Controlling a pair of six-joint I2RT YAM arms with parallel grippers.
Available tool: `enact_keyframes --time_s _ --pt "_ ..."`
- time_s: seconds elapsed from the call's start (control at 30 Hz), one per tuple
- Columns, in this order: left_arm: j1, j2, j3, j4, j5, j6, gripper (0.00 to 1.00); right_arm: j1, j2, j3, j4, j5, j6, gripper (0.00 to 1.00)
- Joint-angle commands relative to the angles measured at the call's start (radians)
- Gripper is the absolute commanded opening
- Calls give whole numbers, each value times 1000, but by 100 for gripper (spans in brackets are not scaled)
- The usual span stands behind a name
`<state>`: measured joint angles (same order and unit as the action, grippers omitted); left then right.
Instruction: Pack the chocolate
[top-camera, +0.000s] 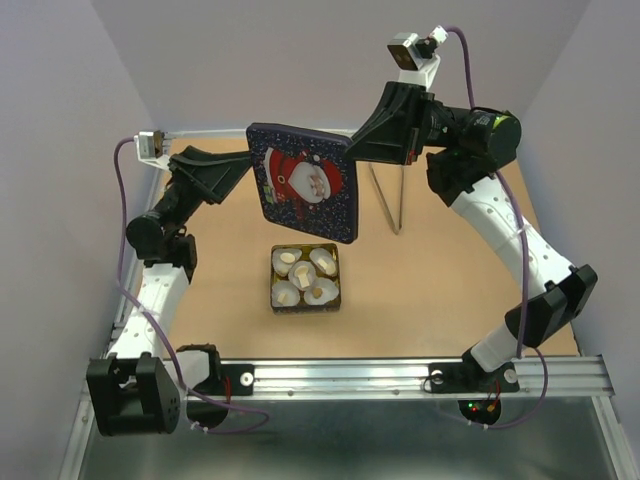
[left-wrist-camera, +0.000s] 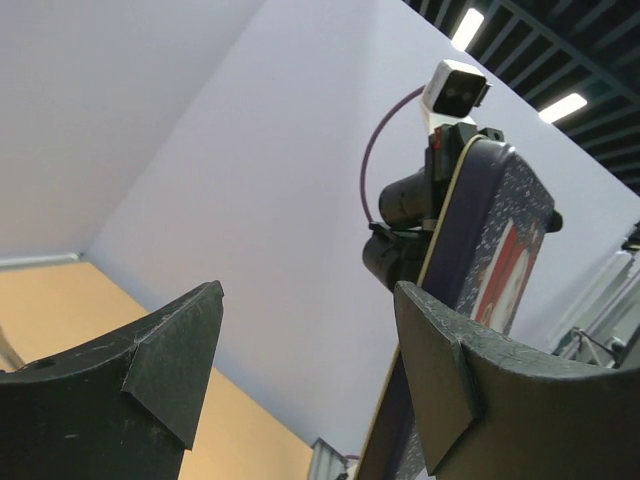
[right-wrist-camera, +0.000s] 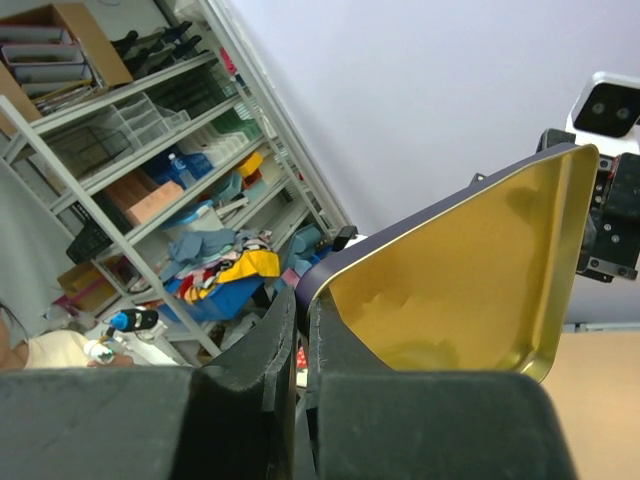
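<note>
A tan desk (top-camera: 450, 300) sits inside pale lavender walls (top-camera: 300, 60), with a metal rail (top-camera: 380, 372) along its near edge where the two arms are bolted. At the left, the left gripper (left-wrist-camera: 308, 295) is raised off the desk with its two fingers spread wide and nothing between them, and the lid's edge rises just beside its right finger. In the middle one lid (top-camera: 305, 195) is held up in the air, tilted. It is dark blue and speckled, with a Santa figure in red and white, and its inside is gold. Any lettering on it is too small to read. Below it, one open tin (top-camera: 272, 282) rests on the desk holding five white paper cups (top-camera: 323, 262). The chocolate (top-camera: 287, 258) lies in these cups as small cream and brown pieces, too tiny to count exactly. Right of the lid, one pair of tweezers (top-camera: 400, 200) lies on the desk. The right gripper (right-wrist-camera: 302, 300) is pressed together, pinching the lid's rim. The wrist views show metal shelves (right-wrist-camera: 150, 150) full of boxes and bins, and strip ceiling lights (left-wrist-camera: 467, 28).
</note>
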<state>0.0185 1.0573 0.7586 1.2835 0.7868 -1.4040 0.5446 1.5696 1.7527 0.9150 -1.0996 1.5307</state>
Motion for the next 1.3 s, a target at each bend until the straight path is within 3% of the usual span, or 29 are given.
enact_keyframes --time_s 0.0,0.5,0.73,1.03,1.27 --pt "-15 -19 18 441 19 -69 80 3 -17 -15 74 20 20 0" --pt "-17 7 15 732 -21 -260 81 2 -54 -41 74 29 3 1" --pt "-51 -19 47 682 -1 -240 81 2 -52 -42 76 37 2 0" --pt "-110 -83 71 534 17 -112 81 3 -56 -51 76 43 -6 0" --pt "-117 -95 81 533 14 -110 81 2 -65 -61 74 43 -10 0"
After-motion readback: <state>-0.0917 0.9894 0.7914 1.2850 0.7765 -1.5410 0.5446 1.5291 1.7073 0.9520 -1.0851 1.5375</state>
